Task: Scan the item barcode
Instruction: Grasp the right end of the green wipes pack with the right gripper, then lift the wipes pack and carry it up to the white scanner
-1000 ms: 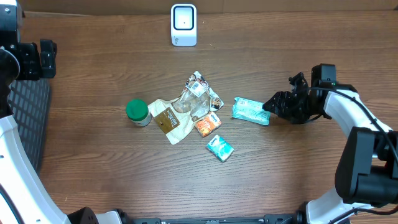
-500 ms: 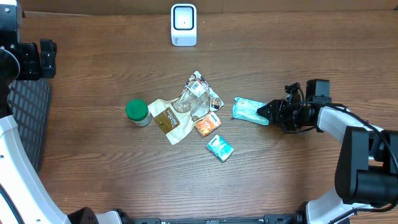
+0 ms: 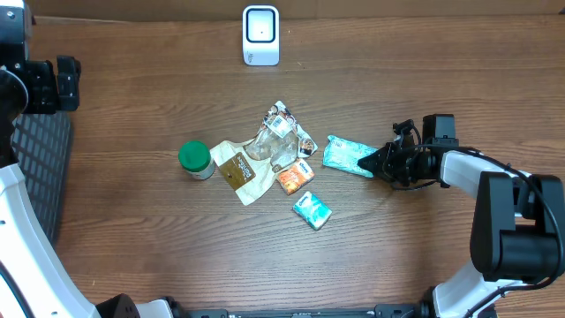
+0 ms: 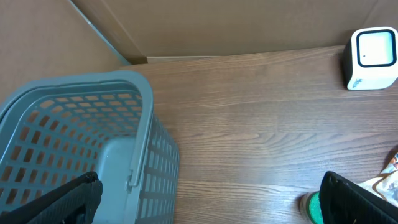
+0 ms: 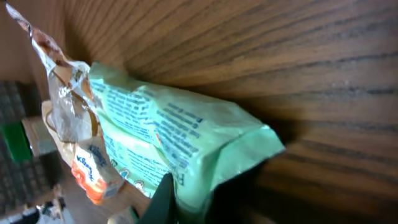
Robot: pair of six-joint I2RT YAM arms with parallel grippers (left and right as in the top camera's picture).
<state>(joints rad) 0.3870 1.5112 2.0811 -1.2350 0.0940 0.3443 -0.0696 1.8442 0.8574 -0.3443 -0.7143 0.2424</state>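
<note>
right wrist | right fingers [image 5: 163, 202] pinched shut on the edge of the green packet [image 5: 168, 137], probably to lift it toward the scanner [image 3: 261, 35] | left fingers [image 4: 56, 202] spread wide, holding nothing

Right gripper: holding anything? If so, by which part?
The right gripper is shut on the mint-green packet, pinching its end seam, the end nearest that arm. The packet lies flat on the table, not lifted.
</note>
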